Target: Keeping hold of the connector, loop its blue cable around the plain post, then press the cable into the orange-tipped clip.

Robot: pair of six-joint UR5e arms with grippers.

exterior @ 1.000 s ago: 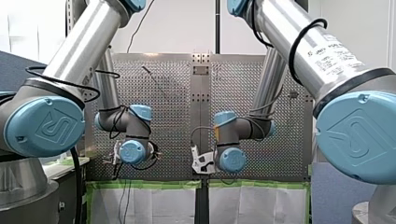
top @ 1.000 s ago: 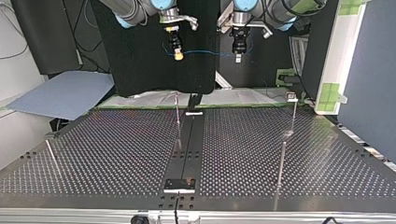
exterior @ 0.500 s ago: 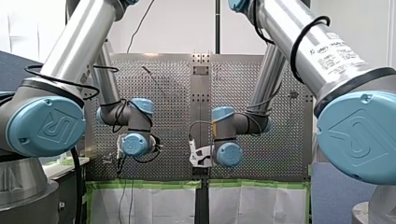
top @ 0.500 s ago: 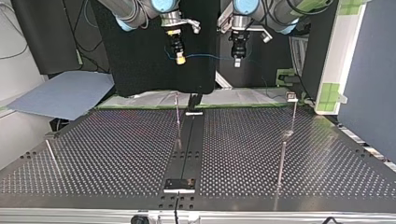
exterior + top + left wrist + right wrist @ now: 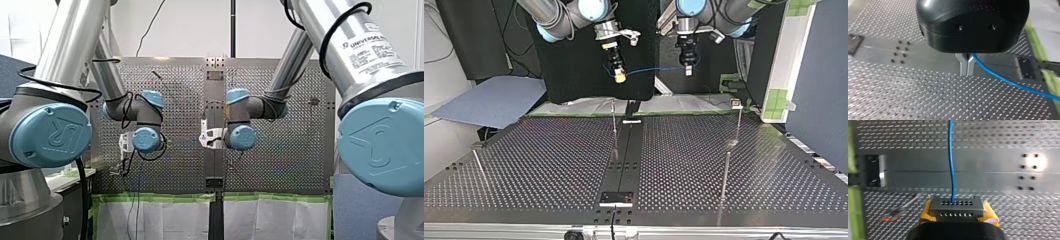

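Jaws of my right gripper (image 5: 620, 76) were closed on the connector (image 5: 957, 207), yellow pads (image 5: 990, 215) at either side. Its blue cable (image 5: 951, 157) ran straight ahead to my left gripper (image 5: 967, 68), whose metal jaws were pinched shut around it. Both grippers hung above the far edge of the table (image 5: 549, 165) in the top view, cable strung level between them.

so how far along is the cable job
Done: my right pincer grips the connector and my left pincer pinches the blue cable. In hand: both hang above the table, cable strung between them. Left: the looping and clipping, not yet begun.
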